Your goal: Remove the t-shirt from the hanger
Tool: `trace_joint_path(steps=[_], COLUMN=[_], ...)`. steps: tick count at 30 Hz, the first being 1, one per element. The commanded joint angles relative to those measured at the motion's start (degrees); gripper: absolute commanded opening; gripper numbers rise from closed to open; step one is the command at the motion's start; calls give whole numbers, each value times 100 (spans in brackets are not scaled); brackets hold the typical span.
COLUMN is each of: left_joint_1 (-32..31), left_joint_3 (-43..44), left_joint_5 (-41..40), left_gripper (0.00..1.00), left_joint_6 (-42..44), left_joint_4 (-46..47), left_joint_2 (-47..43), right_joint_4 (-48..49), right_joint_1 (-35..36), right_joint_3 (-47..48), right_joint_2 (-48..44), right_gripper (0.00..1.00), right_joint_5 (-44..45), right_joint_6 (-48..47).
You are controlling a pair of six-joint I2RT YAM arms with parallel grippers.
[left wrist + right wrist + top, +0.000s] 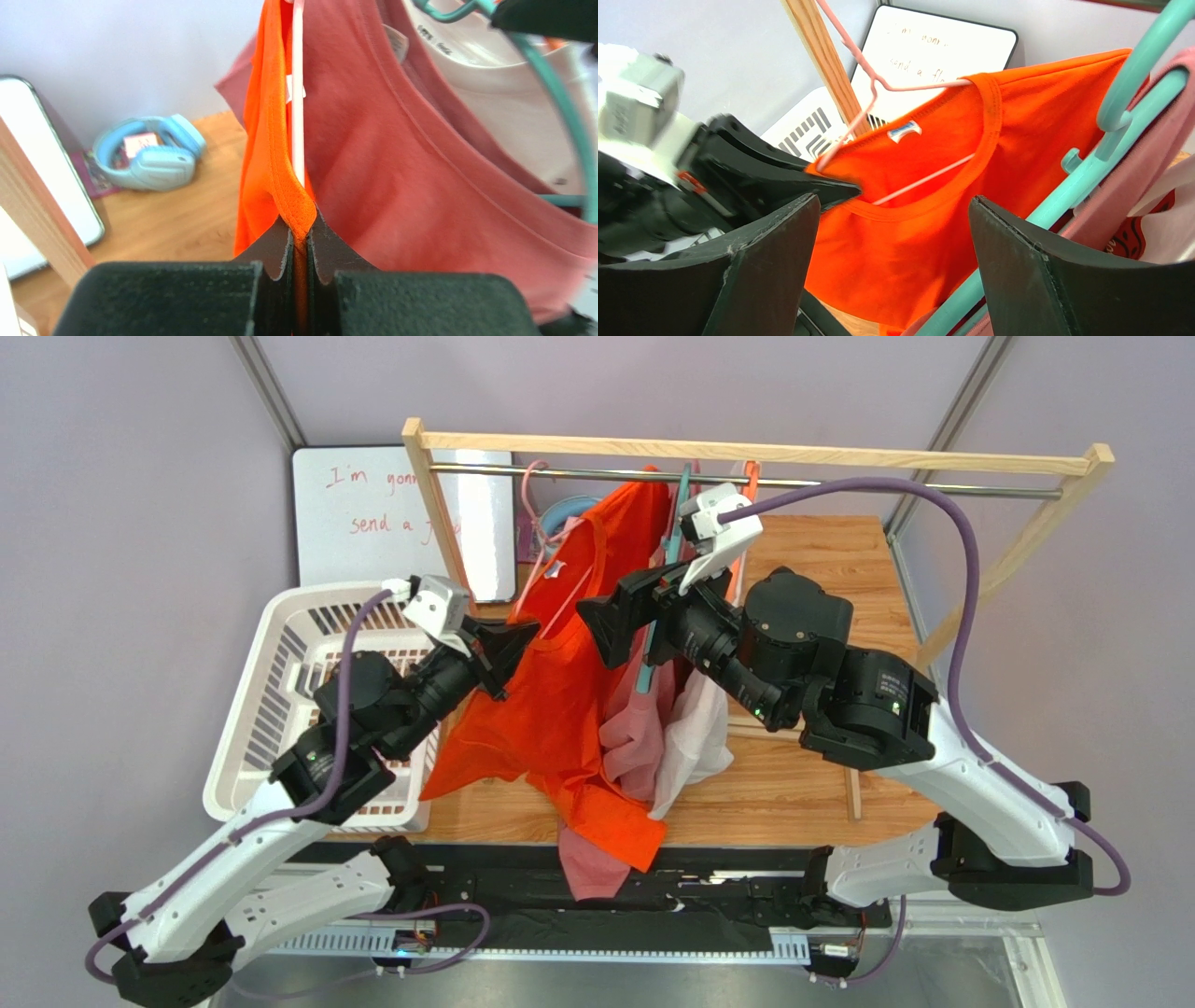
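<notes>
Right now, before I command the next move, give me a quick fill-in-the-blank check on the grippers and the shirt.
1. The t-shirt pinched in the left gripper is ____ in colour.
2. The right gripper stands ____, holding nothing.
3. That t-shirt hangs on a thin ____ hanger.
4. The white laundry basket sits on the robot's ____ side.

Missing words: orange; open; pink; left.
</notes>
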Motion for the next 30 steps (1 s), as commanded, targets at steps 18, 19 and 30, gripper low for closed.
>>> trace_joint_path(steps=[18, 19, 30], left_joint_1=[-19, -19, -19], left_joint_3=[-1764, -1746, -1281], left_joint_5=[-384, -367, -603], left_gripper=[0, 0, 0], left_joint_6=[2759, 2724, 564], left_joint_4=[7145, 6953, 1953], left_joint_2=[833, 798, -1029], right_joint_4=[798, 790, 825], right_joint_1=[-500, -509, -509], right_joint_3=[-538, -512, -486], right_joint_2=[0, 27, 62], right_gripper=[87, 87, 87], right_joint_5=[-85, -112, -1227], right_joint_6=[-285, -293, -487])
